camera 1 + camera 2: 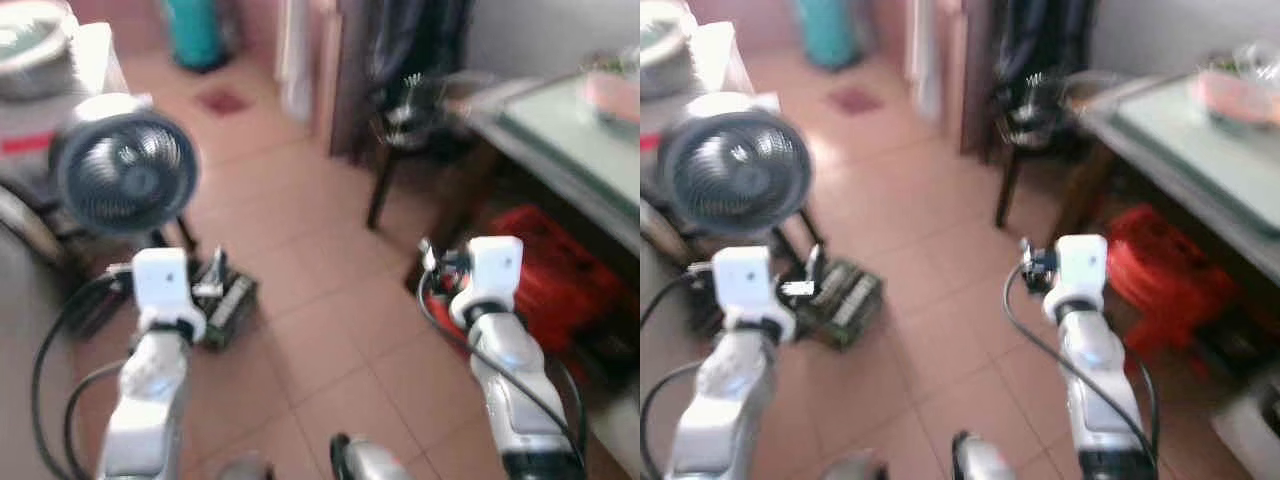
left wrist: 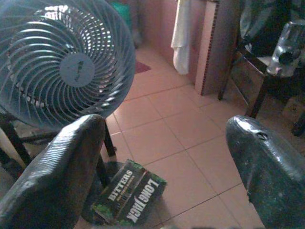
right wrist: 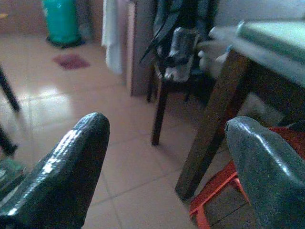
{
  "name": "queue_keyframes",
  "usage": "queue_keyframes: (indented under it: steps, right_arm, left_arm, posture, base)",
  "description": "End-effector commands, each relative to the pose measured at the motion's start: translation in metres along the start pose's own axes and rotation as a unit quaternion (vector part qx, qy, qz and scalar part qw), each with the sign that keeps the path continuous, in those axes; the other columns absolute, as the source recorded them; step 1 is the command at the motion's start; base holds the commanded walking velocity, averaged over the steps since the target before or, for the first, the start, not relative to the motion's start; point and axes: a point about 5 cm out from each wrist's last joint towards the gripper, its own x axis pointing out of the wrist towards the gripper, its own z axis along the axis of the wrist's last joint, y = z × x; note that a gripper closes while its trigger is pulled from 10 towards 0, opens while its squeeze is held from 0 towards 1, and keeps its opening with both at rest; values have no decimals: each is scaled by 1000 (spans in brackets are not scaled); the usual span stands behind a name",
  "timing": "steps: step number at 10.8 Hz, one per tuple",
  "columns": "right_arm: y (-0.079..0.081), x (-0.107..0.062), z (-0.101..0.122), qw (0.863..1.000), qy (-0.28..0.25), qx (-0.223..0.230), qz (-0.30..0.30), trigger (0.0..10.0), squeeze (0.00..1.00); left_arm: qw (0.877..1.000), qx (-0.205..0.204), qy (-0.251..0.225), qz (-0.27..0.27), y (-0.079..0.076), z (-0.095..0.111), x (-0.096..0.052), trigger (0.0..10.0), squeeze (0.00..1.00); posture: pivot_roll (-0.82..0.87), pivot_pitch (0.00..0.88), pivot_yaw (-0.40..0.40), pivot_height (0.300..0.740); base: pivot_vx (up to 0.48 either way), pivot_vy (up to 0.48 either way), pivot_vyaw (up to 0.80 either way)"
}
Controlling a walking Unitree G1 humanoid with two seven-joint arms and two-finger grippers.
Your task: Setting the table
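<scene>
Tiles of reddish-brown floor [image 1: 300,300] spread out below the head camera, and both white arms reach forward over them, blurred. The left hand [image 2: 162,157] hangs above the floor with its two black fingers [image 2: 57,176] spread wide apart and nothing between them; its wrist view looks past them at a round pale-blue fan [image 2: 64,62] on a dark stand and, at the stand's foot, a green carton printed "LONG JACK BITTERS" [image 2: 131,193] lying flat on the tiles. The right hand [image 3: 167,167] is likewise open and empty, its fingers [image 3: 62,176] framing a dark wooden leg of the dining surface [image 1: 570,150] (the glass-topped table at the robot's right). On that surface, near its far end, sits something pale pink [image 1: 615,95], too blurred to identify. Under it lies a red plastic stool [image 1: 545,270], close to the right arm. Beyond the surface's corner stands a dark chair [image 1: 410,150] with clothing draped over its back and a crumpled clear bottle [image 3: 181,40] on the seat. A teal bin [image 1: 195,35] stands by the back wall.
</scene>
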Motion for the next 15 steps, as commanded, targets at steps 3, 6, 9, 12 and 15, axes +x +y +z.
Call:
queue_keyframes:
  steps: [3, 6, 9, 12, 15]
  right_arm:
    - [4, -5, -3, 1000, 9, 3, 6, 10000, 0]
    - [3, -13, -9, 1000, 13, 12, -12, 10000, 0]
    - [4, -15, -13, 1000, 14, 14, -19, 10000, 0]
    - [-5, -26, -22, 999, 22, 3, -24, 10000, 0]
    - [0, -24, -22, 1000, 23, -2, -9, 10000, 0]
  left_arm:
    - [1000, 2, -3, 3, 4, 0, -2, 10000, 0]
    - [1000, -7, -9, 20, 8, -9, -5, 10000, 0]
    - [1000, 4, 4, 13, 6, -25, -5, 10000, 0]
    - [999, 21, 21, 15, 16, -41, -20, 10000, 0]
    - [1000, 14, 10, -1, 12, -37, -16, 10000, 0]
  posture:
    - [22, 130, 23, 740]
    - [13, 63, 42, 740]
    - [-4, 0, 56, 740]
    - [1, 0, 57, 740]
    - [2, 0, 51, 740]
  base:
    - [0, 0, -775]
    - [0, 0, -769]
    - [0, 0, -769]
    - [0, 0, -513]
    - [0, 0, -735]
